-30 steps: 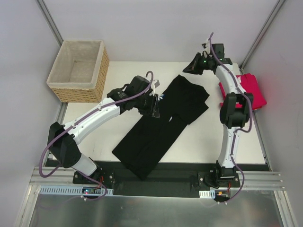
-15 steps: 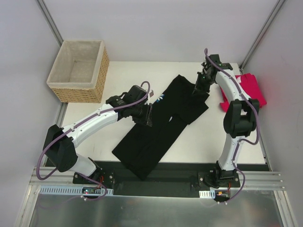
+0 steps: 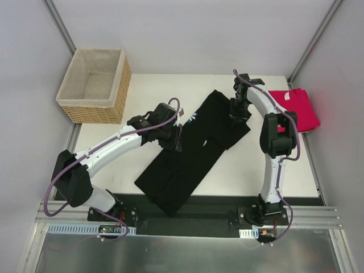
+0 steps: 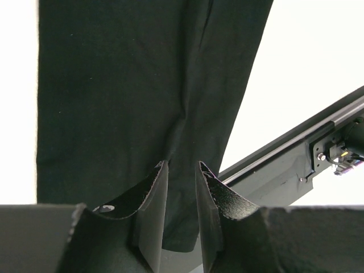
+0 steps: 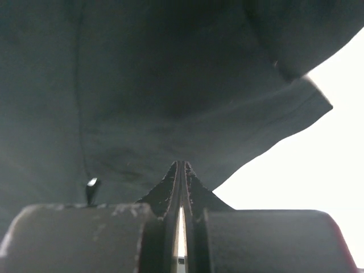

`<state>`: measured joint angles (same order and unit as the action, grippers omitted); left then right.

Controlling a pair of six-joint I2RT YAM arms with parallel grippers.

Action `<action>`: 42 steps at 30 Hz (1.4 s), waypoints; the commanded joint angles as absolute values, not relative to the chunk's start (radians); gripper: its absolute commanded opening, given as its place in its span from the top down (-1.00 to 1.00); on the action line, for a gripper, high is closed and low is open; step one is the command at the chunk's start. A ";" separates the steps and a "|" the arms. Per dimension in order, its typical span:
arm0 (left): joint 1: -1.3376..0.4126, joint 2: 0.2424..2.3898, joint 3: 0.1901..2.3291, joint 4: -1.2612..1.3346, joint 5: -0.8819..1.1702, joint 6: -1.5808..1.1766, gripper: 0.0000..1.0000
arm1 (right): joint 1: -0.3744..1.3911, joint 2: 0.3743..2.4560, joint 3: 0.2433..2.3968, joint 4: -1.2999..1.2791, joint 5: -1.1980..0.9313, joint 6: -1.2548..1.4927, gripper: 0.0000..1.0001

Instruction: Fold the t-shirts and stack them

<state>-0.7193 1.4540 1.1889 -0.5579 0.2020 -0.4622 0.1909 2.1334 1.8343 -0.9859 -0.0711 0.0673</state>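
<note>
Black t-shirt (image 3: 187, 153), the largest cloth item, lies spread on the white table (image 3: 244, 170). It sits to the right of the wicker basket (image 3: 94, 108) and nearer the arm bases than the basket, running as a long diagonal band. Its far end is roughly level with the basket's front wall. A sliver of blue print (image 3: 194, 118) shows at a fold on the edge facing the basket.

The basket, lined with pale cloth, stands at the table's far left corner and touches neither shirt.

Left arm (image 3: 114, 142) reaches out past the basket's near right corner. Right arm (image 3: 278, 142) rises well to the right of the basket.

Pinkish-red t-shirt (image 3: 296, 108) lies flat far to the right of the basket, about level with it and apart from the black shirt.

Left gripper (image 4: 182, 166) is well above the black shirt's basket-side edge. Its jaws stand a narrow gap apart, and a crease in the cloth lies below them (no cloth is pinched).

Right gripper (image 5: 181, 166) is at the black shirt's far end, on the side away from the basket. Its jaws are pressed together, their tips at the dark cloth, with nothing seen between them.
</note>
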 commanded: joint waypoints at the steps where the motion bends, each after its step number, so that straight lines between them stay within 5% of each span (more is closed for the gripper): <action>1: -0.700 1.437 1.183 -0.551 0.190 -0.469 0.49 | 0.201 2.222 1.952 -1.087 0.039 0.067 0.98; 10: -0.670 1.453 1.242 -0.552 0.216 -0.466 0.49 | 0.207 2.470 2.278 -1.327 0.078 0.113 0.98; 20: -0.638 1.456 1.287 -0.568 0.244 -0.466 0.50 | 0.193 2.536 2.375 -1.249 -0.031 0.167 0.98; 36: -0.597 1.388 1.227 -0.646 0.221 -0.495 0.50 | 0.144 2.606 2.404 -0.533 -0.528 0.307 0.88; 42: -0.595 1.373 1.206 -0.673 0.222 -0.506 0.50 | 0.103 2.724 2.437 -0.106 -0.704 0.668 0.84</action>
<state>-0.6006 1.4132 1.2175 -0.6338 0.2260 -0.4843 0.1406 2.6457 2.3959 -0.5003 -0.5407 0.3790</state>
